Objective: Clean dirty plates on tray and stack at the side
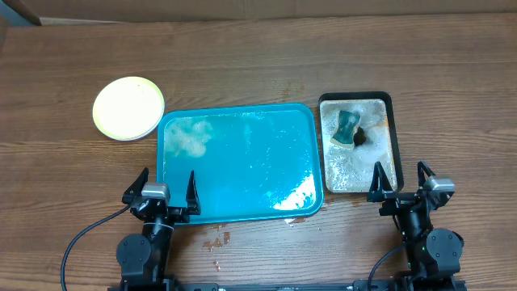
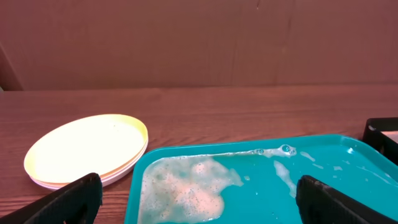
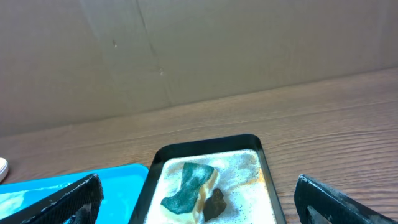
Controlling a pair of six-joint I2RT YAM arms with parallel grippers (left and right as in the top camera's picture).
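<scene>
1. Overhead view: the table [image 1: 258,56] fills the frame; both arms sit at its lower edge, nothing in either grip.
2. Tray [image 1: 242,166] lies centre frame with no plate on it, only water and a foam patch [image 1: 187,137] at its upper left.
3. Black tray [image 1: 356,97] touches or sits just beside its right edge, holding suds, the sponge [image 1: 347,129] and a small dark lump [image 3: 216,202] beside it.
4. Plates [image 1: 128,107] sit stacked on the table at upper left, just off the tray's corner, pale yellow one on top. The left wrist view shows at least one more rim beneath; I cannot count them for certain.
5. Left gripper [image 1: 168,179] hovers at the tray's lower left rim, jaws spread wide. Right gripper [image 1: 400,174] hangs just below the black tray, equally wide.
6. Drips [image 1: 216,240] mark the table below the tray.
7. Judgement: cleaning and stacking look done, so the step in hand is a tidy finish. Do it well by keeping both arms low and clear of the stack. Check that the rims sit concentric before calling it complete, and nudge only from the stack's outer edge if one overhangs. The wet tray is likely slippery, so avoid brushing it.
</scene>
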